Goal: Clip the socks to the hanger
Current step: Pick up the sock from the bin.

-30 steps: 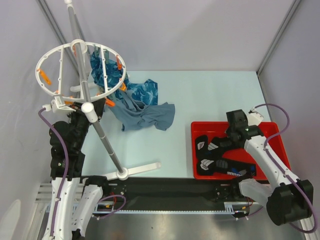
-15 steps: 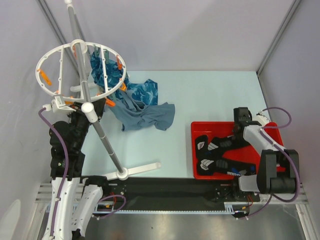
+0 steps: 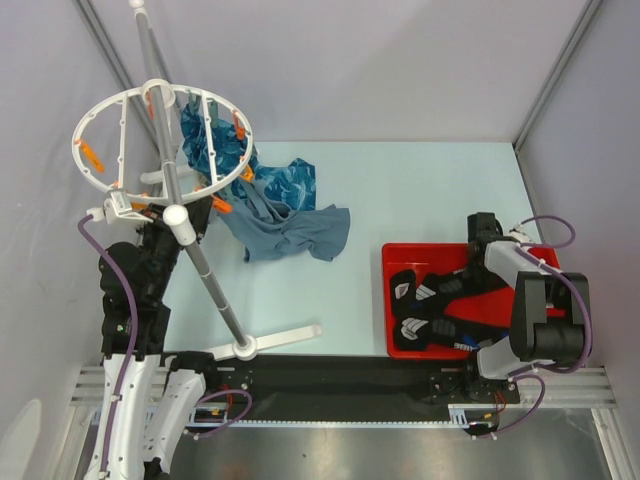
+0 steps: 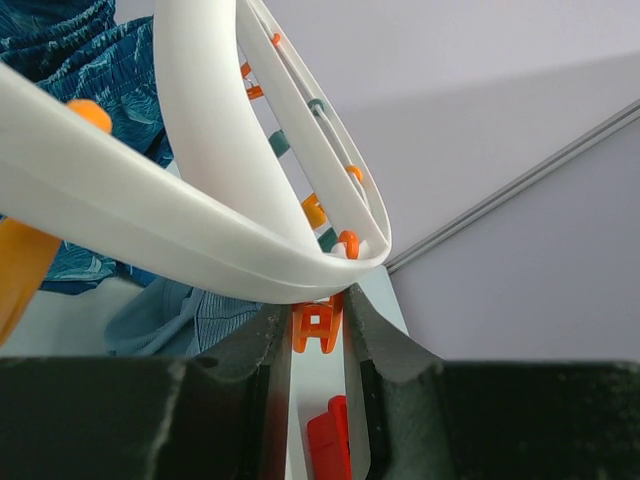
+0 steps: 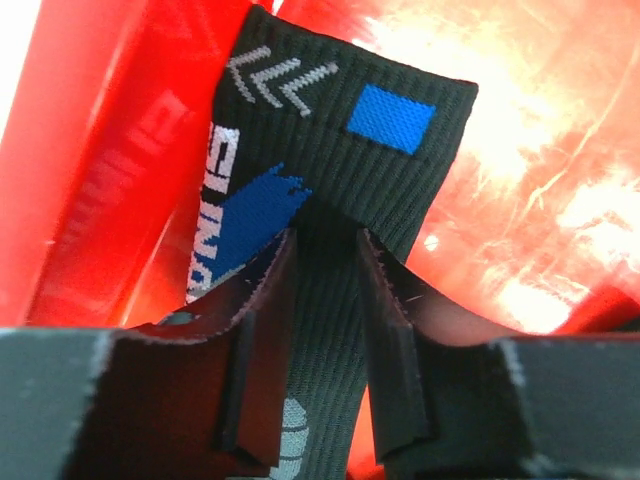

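Top: socks (image 3: 440,305) lie in the red tray (image 3: 385,300). Right gripper (image 3: 478,268) is down at the tray's far-right part, on a sock. Hanger (image 3: 204,275) stands well left of the tray, with the left gripper (image 3: 135,210) at its ring.
Left wrist: left gripper (image 4: 317,310) is pinched on an orange clip (image 4: 317,330) under the white ring.
Right wrist: right gripper (image 5: 325,245) is closing over a flat black sock (image 5: 340,150), inside the tray (image 5: 100,150).

We take this for a robotics lab cell. Plain grey panel walls (image 3: 400,60) framed by aluminium posts (image 3: 557,75) close in a pale blue table (image 3: 420,190). A left arm (image 3: 130,300) and a right arm (image 3: 535,300) are bolted to a black mounting rail (image 3: 340,385) at its near edge, with purple cables (image 3: 84,232) looping along them.
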Available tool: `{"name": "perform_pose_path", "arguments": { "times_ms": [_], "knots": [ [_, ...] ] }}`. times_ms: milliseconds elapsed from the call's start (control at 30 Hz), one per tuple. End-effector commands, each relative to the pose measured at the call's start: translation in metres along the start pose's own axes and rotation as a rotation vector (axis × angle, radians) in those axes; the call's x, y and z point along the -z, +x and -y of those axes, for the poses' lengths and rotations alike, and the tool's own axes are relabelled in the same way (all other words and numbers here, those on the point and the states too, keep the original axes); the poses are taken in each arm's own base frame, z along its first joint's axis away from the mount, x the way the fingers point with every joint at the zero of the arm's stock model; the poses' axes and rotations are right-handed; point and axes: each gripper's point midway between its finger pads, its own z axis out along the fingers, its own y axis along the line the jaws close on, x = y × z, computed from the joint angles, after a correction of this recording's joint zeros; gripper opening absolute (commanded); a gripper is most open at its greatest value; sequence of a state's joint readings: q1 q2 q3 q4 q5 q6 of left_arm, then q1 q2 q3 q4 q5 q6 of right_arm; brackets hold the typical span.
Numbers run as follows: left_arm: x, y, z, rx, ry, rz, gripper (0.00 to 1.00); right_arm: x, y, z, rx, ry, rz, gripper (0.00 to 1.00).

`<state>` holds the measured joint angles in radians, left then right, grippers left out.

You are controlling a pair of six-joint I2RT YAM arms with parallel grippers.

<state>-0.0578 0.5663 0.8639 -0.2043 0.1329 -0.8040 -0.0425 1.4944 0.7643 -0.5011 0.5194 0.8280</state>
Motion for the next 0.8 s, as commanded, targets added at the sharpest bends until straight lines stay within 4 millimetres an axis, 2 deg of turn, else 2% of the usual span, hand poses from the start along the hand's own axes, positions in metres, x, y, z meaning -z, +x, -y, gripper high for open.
{"name": "perform_pose_path", "arguments": {
  "times_ms": [0, 67, 100, 133, 167, 300, 333, 433, 600, 667, 767],
  "knots": [
    [0.002, 0.006, 0.006, 0.011, 0.027, -0.028, 0.0, -0.006, 0.026, -0.001, 0.014, -0.017, -0.111, 0.34],
    [0.002, 0.006, 0.006, 0.011, 0.025, -0.035, 0.0, -0.004, 0.028, 0.002, 0.009, -0.022, -0.113, 0.22],
    [0.002, 0.005, 0.007, 0.006, 0.026, -0.036, 0.0, 0.001, 0.022, 0.002, 0.0, -0.037, -0.09, 0.17],
    [0.003, 0.005, 0.006, -0.001, 0.019, -0.036, 0.0, 0.004, 0.02, 0.005, -0.001, -0.037, -0.08, 0.05],
    [0.004, 0.004, 0.006, -0.003, 0.017, -0.032, 0.0, 0.006, 0.015, 0.008, 0.003, -0.035, -0.059, 0.0],
    [0.005, 0.004, 0.005, -0.003, 0.016, -0.024, 0.0, 0.036, -0.012, 0.002, 0.049, -0.142, 0.014, 0.0],
    [0.005, 0.005, 0.004, -0.003, 0.015, -0.026, 0.0, 0.051, -0.025, -0.001, 0.071, -0.2, 0.066, 0.0],
    [0.004, 0.007, 0.001, -0.003, 0.013, -0.028, 0.0, 0.075, -0.035, -0.007, 0.113, -0.326, 0.14, 0.0],
    [0.004, 0.005, 0.002, -0.015, 0.008, -0.032, 0.0, 0.137, -0.062, -0.006, 0.122, -0.543, 0.3, 0.0],
    [0.005, 0.004, 0.002, -0.023, 0.003, -0.026, 0.0, 0.163, -0.073, -0.012, 0.158, -0.629, 0.347, 0.0],
    [0.006, 0.004, 0.001, -0.02, -0.003, -0.026, 0.0, 0.189, -0.08, -0.022, 0.199, -0.717, 0.37, 0.0]
  ]
}}
